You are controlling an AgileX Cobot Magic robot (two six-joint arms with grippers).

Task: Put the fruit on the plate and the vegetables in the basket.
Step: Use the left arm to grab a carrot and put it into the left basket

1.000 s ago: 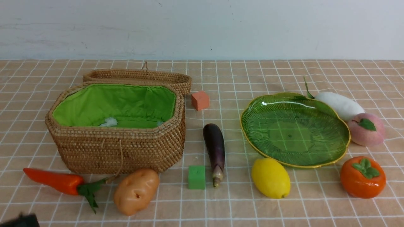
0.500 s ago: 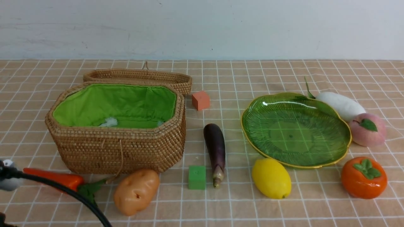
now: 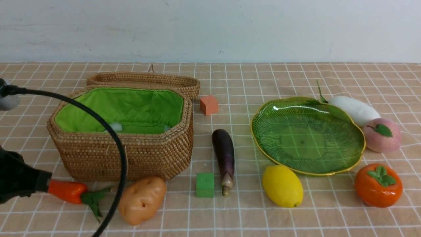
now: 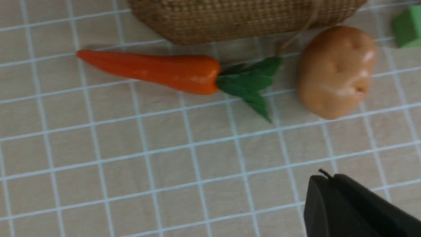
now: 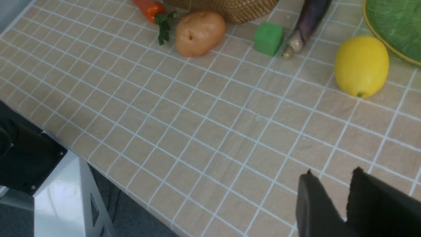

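1. Seven toys are lying on the checked cloth [image 3: 250, 217], all outside the basket [image 3: 131, 154] and off the plate [image 3: 306, 138].
2. We are seeing the basket sitting open at centre left of the front frame, showing its green lining, with its lid [image 3: 144, 80] lying just behind it.
3. We are finding the carrot [image 3: 67, 191] at lower left, in front of the basket, with its leaves pointing toward the potato [image 3: 142, 200] just to its right.
4. We are seeing the eggplant [image 3: 223, 154] lying in the middle, between basket and plate, with a green cube [image 3: 205, 185] just beside its stem end and an orange cube [image 3: 208, 104] further back.
5. We are seeing the plate sitting at centre right, with the radish [image 3: 354, 110] at its upper right edge and the peach [image 3: 382, 135] touching the radish.
6. We are seeing the lemon [image 3: 282, 186] just below the plate's rim and the persimmon [image 3: 378, 186] at lower right.
7. We are watching the left arm [image 3: 18, 179] covering the carrot's tip at the left edge, with a black cable [image 3: 111, 131] arching across the basket.
8. We are seeing the left gripper [image 4: 324, 176] hanging over bare cloth, apart from carrot and potato, its fingers pressed together and holding nothing.
9. We are seeing the right gripper [image 5: 333, 171] hanging over bare cloth near the table's front edge, its fingers [image 5: 312, 200] standing slightly apart with nothing between them.
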